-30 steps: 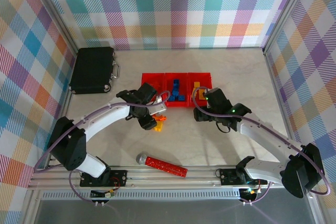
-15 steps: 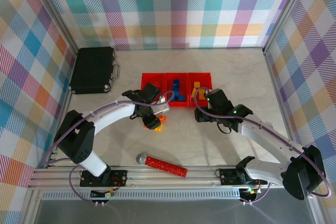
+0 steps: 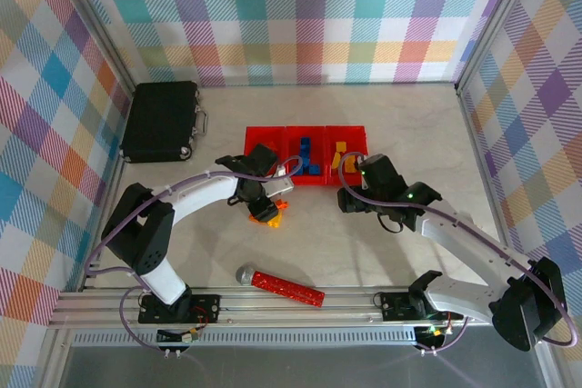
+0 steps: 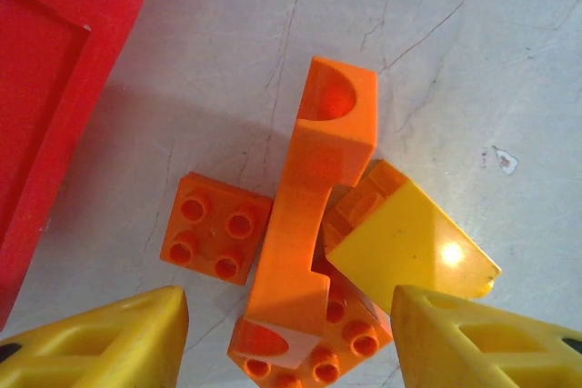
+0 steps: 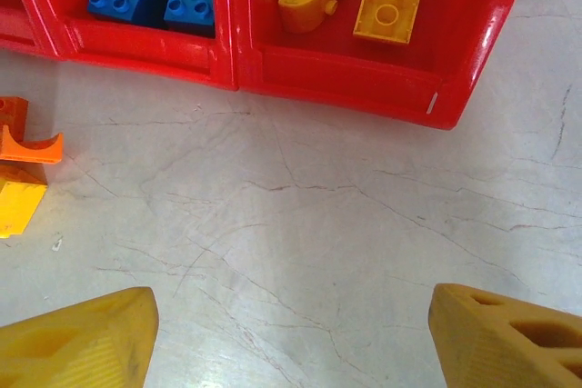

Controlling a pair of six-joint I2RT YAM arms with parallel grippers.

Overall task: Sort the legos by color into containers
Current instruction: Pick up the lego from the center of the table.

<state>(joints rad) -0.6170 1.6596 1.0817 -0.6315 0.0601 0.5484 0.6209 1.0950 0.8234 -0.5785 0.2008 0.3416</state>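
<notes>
My left gripper (image 4: 289, 338) is open and empty, right over the orange arch brick (image 4: 309, 215). The yellow brick (image 4: 409, 243) touching it might get pinched too.

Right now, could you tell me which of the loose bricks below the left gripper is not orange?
The smooth sloped yellow brick right of the arch; the arch and the square studded brick are orange.

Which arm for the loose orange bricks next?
Left. The left gripper hangs open directly over the orange bricks, fingers either side. The right gripper is open over the table, those bricks off at its view's left edge.
</notes>
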